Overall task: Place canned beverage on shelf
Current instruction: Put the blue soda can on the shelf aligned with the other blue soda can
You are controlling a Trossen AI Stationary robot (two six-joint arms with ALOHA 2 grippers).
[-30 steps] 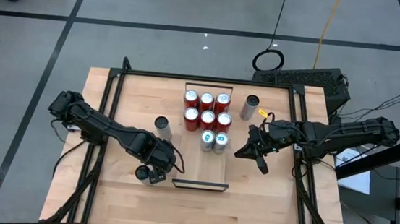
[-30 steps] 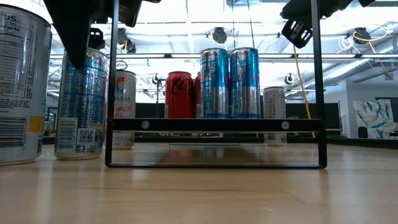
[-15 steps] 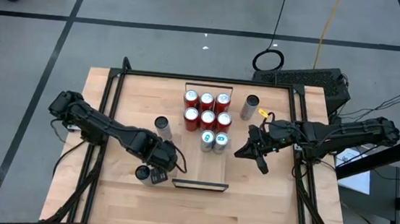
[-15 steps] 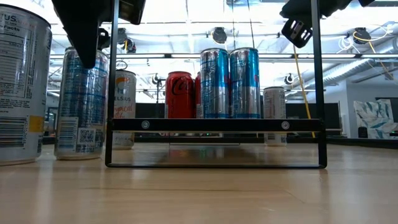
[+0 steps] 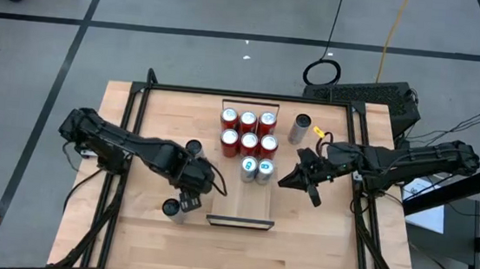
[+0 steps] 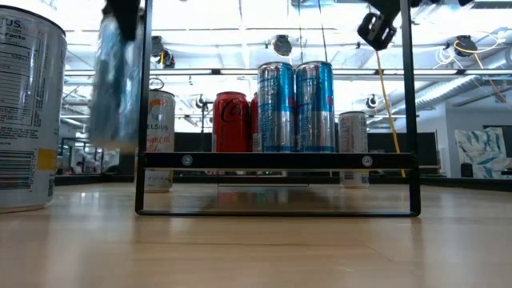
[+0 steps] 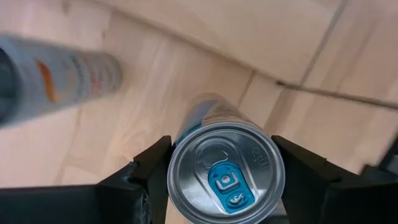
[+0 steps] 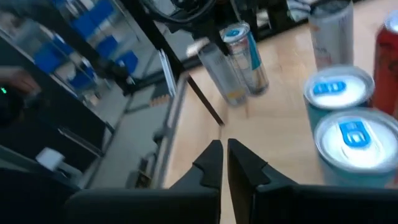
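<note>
My left gripper stands left of the shelf's near end, shut on a blue-and-silver can that hangs blurred above the table in the low view. The shelf is a narrow light-wood board that bears several red cans and two blue-and-silver cans. My right gripper hovers shut to the right of the shelf, holding nothing. My left gripper pinches the can's upper wall just below the rim, with one finger on each side. The fingers come from above, pointing down. The can hangs upright below them, lifted clear of the table.
A white slim can stands just beyond my left arm, and a dark-topped can stands beside my left gripper. A silver can stands right of the shelf. A black frame crosses the low view.
My left gripper has risen with the blue-and-silver can, which stood on the table a second ago and now hangs clear of it. The gripper has also shifted slightly toward the far edge. My right gripper has tipped a little in place.
</note>
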